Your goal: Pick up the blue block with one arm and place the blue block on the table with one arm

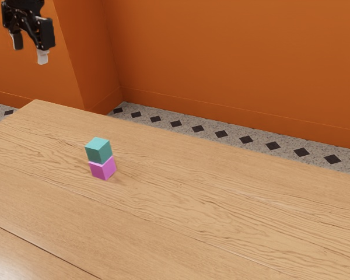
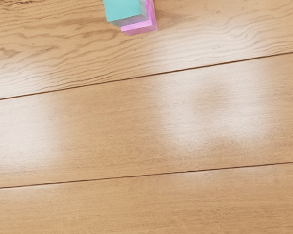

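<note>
The black two-finger gripper (image 1: 29, 46) hangs high—jaws spread—well apart from the teal cube (image 1: 98, 151) atop a magenta cube (image 1: 103, 168), inward from the wooden table's (image 1: 221, 204) wall-side edge.

We see a teal block (image 1: 98, 151) stacked on a magenta block (image 1: 102, 169), which rests on our wooden bench (image 1: 221, 204). Our jaws stand apart at the exterior view's upper left, before an orange wall (image 1: 221, 58).

Blue blk (image 2: 124, 9) & pink blk (image 2: 140, 29) cut off by wrist view's edge, arm (image 1: 24, 4) & tbl (image 1: 221, 204) by ext. view's.
</note>
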Tool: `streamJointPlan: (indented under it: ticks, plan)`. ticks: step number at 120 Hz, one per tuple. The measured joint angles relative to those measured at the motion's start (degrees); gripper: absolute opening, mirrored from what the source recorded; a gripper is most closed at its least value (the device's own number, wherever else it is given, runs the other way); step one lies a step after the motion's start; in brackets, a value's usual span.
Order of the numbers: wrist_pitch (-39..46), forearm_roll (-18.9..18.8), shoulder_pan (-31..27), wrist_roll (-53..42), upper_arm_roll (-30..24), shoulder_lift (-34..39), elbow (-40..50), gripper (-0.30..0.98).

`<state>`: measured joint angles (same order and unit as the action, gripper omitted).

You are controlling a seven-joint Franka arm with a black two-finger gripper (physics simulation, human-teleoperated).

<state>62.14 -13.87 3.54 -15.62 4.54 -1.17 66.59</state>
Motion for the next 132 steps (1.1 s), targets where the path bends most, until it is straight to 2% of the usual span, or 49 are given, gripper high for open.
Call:
streamJointPlan:
  ticks: [16, 32, 52, 65, 78, 105, 132]
  plan:
    - [4.3, 1.2, -1.7, -1.8, 0.3, -1.8, 1.9, 0.69]
    - [8.4, 2.2, -5.7, -3.3, 0.3, -3.2, 6.0, 0.69]
    - [18.2, 2.4, -10.5, -4.6, 0.3, -4.5, 14.4, 0.69]
    - [25.1, 2.6, -11.4, -5.3, 0.9, -5.9, 18.6, 0.69]
    - [31.1, 5.7, -14.0, -5.9, 1.1, -7.9, 21.7, 0.69]
    - [43.3, 5.5, -14.4, -6.9, 1.1, -13.4, 25.3, 0.69]
    - [50.7, 9.8, -14.4, -5.9, 1.1, -17.5, 26.1, 0.69]
